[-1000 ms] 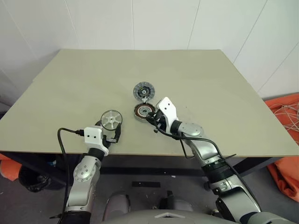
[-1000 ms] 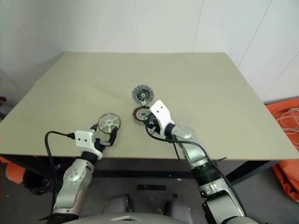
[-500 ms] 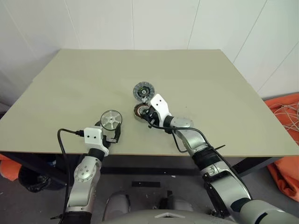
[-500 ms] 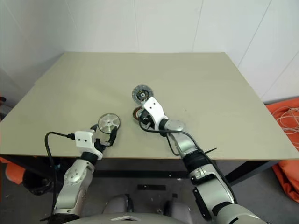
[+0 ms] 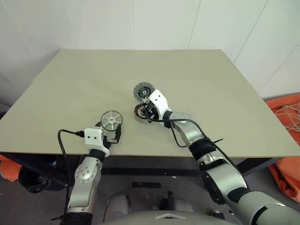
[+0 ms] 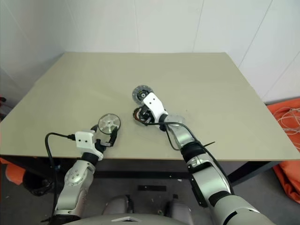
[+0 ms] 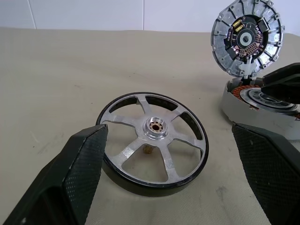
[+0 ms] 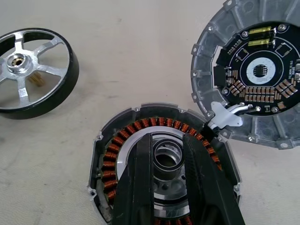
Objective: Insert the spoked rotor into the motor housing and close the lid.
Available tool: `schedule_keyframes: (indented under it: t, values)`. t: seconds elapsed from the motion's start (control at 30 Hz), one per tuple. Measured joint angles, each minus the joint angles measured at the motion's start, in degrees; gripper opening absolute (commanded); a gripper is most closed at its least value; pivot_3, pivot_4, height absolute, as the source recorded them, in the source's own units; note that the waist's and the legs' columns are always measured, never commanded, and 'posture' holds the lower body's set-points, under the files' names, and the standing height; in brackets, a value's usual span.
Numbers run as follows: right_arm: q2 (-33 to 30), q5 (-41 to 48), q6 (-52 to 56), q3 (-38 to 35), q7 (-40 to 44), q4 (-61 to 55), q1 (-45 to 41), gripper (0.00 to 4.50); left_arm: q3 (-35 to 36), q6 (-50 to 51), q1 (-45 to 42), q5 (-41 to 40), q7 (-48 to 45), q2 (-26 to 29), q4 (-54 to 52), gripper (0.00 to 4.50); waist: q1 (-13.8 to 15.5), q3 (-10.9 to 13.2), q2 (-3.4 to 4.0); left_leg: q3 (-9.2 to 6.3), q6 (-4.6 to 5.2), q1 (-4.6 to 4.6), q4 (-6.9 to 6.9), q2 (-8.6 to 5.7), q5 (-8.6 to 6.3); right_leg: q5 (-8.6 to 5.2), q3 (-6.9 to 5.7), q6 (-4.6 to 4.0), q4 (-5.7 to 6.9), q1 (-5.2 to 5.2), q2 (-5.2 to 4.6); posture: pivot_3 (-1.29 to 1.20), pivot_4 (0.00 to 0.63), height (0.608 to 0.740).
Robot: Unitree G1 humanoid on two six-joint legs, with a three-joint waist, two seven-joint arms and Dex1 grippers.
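I see L gripper (image 7: 173, 187) jaws wide either side of spoked rotor (image 7: 153, 136) flat on desk (image 5: 211, 84), R gripper (image 8: 166, 187) jaws narrow over motor housing (image 8: 117, 154) centre, lid (image 8: 253, 70) hinged open.

No lettering, numbers or brand marks readable anywhere; the circuit board inside the lid (image 8: 259, 70) carries parts and tiny markings, but none of them can be made out.

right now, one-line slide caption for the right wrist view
Right gripper poised over the copper-wound round motor housing, its ribbed grey lid open.
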Motion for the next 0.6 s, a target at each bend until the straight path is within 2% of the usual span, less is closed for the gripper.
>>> schedule_keyframes:
  t: [0.33, 0.6]
  values:
    - [0.1, -0.2, -0.4, -0.4, 0.6, 0.6, -0.2, 0.58, 0.0, 0.0, 0.0, 0.0, 0.4, 0.0, 0.0, 4.5, 0.0, 0.0, 0.0, 0.0, 0.0, 0.0, 0.01, 0.0, 0.0, 0.0, 0.0, -0.01, 0.02, 0.0, 0.0, 0.0, 0.0, 0.74]
    - [0.2, -0.2, -0.5, -1.0, 0.7, 0.7, -0.4, 3.34, 0.0, 0.0, 0.0, 0.0, 0.4, 0.0, 0.0, 4.5, 0.0, 0.0, 0.0, 0.0, 0.0, 0.0, 0.01, 0.0, 0.0, 0.0, 0.0, -0.01, 0.02, 0.0, 0.0, 0.0, 0.0, 0.74]
